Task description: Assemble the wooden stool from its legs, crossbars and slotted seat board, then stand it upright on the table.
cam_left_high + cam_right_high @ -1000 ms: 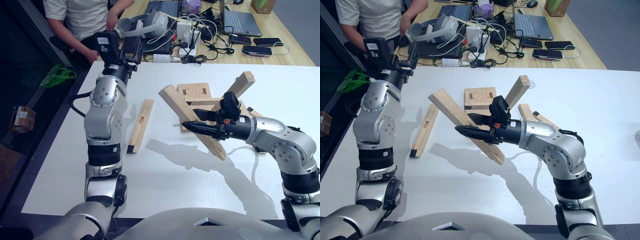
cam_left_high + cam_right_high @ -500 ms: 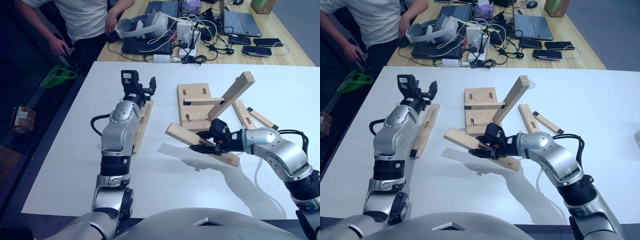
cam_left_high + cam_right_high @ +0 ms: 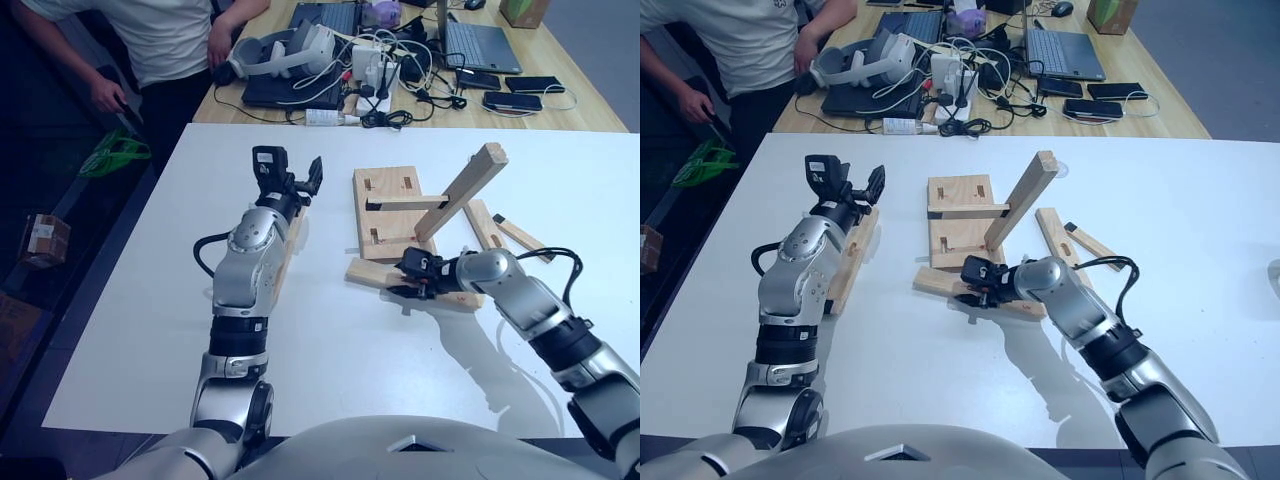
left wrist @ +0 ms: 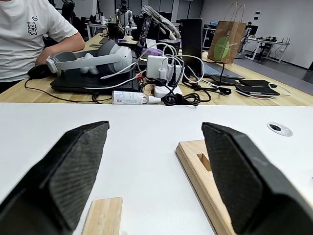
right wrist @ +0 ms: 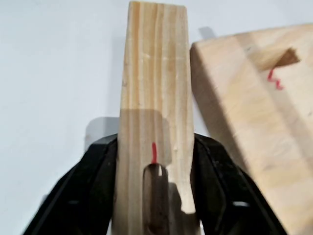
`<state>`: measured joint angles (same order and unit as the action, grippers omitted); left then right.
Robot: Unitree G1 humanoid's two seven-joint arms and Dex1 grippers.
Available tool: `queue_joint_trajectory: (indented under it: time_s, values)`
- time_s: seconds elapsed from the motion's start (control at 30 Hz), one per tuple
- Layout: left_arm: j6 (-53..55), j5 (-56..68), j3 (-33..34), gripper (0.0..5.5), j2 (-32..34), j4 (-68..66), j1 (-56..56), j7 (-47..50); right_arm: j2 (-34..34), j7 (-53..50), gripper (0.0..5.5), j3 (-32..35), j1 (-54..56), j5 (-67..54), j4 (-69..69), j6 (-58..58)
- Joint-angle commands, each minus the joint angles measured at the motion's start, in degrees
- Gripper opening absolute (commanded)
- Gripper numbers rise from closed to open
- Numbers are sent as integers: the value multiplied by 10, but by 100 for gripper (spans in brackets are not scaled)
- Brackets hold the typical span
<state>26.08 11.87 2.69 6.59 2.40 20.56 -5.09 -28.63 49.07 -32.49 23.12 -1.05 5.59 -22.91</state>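
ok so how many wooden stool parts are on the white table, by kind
seat board: 1
legs: 4, one of them held in the right tool
crossbars: 2
total: 7

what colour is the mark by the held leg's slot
Red mark on the leg, best in right wrist view.
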Motion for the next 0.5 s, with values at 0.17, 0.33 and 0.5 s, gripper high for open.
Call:
queue_joint_trajectory:
  time_s: [0.17, 0.33, 0.5]
  values:
    - [6, -7, 8, 342, 1, -2, 20, 7, 35, -52, 201, 3, 38, 81, 126, 56]
    - [7, -8, 7, 337, 2, -1, 20, 5, 22, -63, 201, 19, 38, 102, 146, 69]
    - [11, -6, -5, 297, 9, 20, 7, -13, -6, -65, 201, 45, 21, 113, 139, 77]
